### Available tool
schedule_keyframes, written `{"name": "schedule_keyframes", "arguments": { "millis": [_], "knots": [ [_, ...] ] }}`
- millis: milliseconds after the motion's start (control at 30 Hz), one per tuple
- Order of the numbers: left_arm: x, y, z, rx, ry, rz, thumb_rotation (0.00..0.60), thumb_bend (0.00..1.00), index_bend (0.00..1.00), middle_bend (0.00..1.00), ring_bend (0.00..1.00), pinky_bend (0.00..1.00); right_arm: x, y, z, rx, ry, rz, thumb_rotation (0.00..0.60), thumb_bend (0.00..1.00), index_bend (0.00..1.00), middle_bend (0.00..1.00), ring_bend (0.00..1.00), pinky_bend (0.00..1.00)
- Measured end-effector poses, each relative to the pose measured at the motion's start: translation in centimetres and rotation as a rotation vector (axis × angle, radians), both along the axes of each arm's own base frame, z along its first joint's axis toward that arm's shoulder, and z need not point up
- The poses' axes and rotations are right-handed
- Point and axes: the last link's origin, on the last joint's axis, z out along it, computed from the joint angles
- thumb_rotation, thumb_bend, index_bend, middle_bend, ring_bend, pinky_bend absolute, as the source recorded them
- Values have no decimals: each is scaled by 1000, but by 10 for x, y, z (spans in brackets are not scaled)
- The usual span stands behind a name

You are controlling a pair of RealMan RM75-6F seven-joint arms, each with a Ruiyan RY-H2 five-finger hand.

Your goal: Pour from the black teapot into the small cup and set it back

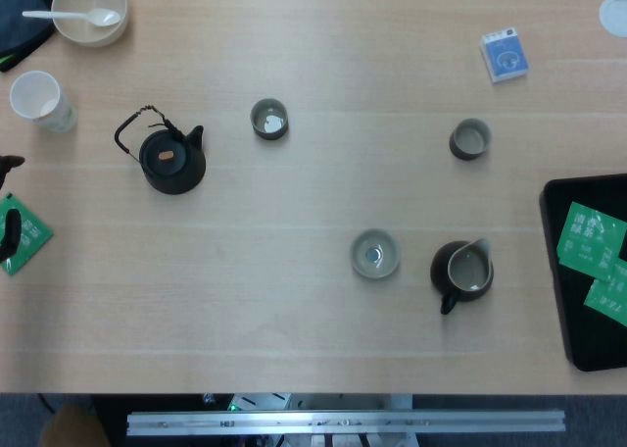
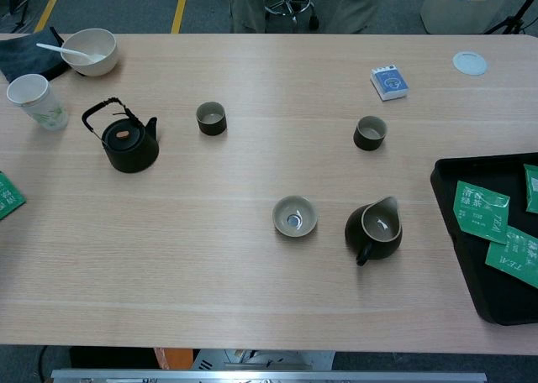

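The black teapot point(image 1: 172, 158) point(image 2: 129, 144) stands upright on the left of the table, its wire handle tipped back to the left and its spout toward the small dark cup point(image 1: 268, 120) point(image 2: 211, 118) just to its right. A second small cup point(image 1: 470, 138) point(image 2: 370, 133) stands further right. Only dark fingertips of my left hand point(image 1: 10, 222) show at the left edge of the head view, spread apart and holding nothing, well left of the teapot. One fingertip lies over a green packet point(image 1: 27, 233). My right hand is out of both views.
A shallow pale cup point(image 1: 375, 253) and a dark pitcher point(image 1: 461, 273) stand in the middle front. A paper cup point(image 1: 41, 100) and a white bowl with a spoon point(image 1: 90, 11) are at the back left. A blue box point(image 1: 504, 55) lies at the back right, a black tray point(image 1: 560, 271) with green packets at the right.
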Motion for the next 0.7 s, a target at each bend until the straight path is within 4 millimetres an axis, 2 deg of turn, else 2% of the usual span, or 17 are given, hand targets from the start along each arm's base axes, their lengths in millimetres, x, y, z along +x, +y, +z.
{"name": "schedule_keyframes", "arguments": {
  "millis": [167, 367, 400, 533, 700],
  "knots": [
    [4, 15, -4, -31, -14, -18, 600, 498, 201, 245, 224, 219, 0, -4, 1, -6, 1, 3, 600, 432, 265, 312, 194, 126],
    [18, 33, -8, -64, -51, -47, 590, 488, 201, 245, 226, 218, 9, -14, 5, -16, 2, 37, 600, 431, 264, 313, 194, 126],
    [20, 36, -9, -70, -55, -49, 562, 471, 201, 245, 226, 218, 10, -15, 6, -19, 2, 45, 600, 431, 265, 313, 194, 126],
    [31, 53, -16, -108, -82, -53, 332, 387, 201, 255, 230, 220, 18, -23, 9, -27, 5, 77, 600, 431, 265, 312, 194, 126],
    [45, 72, -31, -173, -113, -52, 228, 364, 201, 260, 235, 225, 27, -31, 11, -27, 8, 111, 600, 431, 264, 313, 194, 126]
  ]
}}
